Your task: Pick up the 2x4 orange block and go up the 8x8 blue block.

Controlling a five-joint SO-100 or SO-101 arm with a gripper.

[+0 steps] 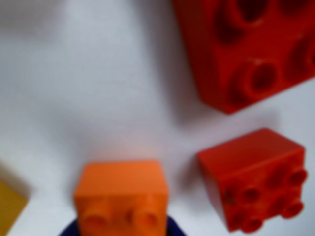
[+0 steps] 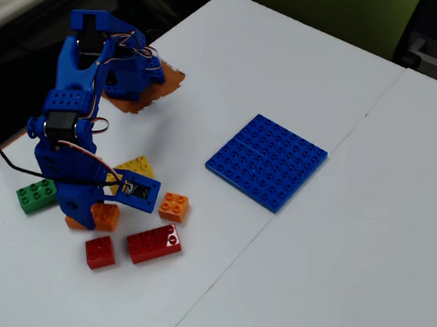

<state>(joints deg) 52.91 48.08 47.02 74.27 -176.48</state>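
I see the hand (image 2: 86, 215) down over the long orange brick (image 2: 104, 215), though I cannot tell if it's clamped. The blue plate (image 2: 267, 160) lies well apart on the surface (image 2: 333, 263).

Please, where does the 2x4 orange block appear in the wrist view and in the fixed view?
Wrist view: the 2x4 orange block sits at the bottom edge, slightly left of centre, seen end-on.
Fixed view: the same block is at lower left, partly hidden under the blue arm.
Shared landmark: the small red brick, to the right of the block in the wrist view, just below it in the fixed view.
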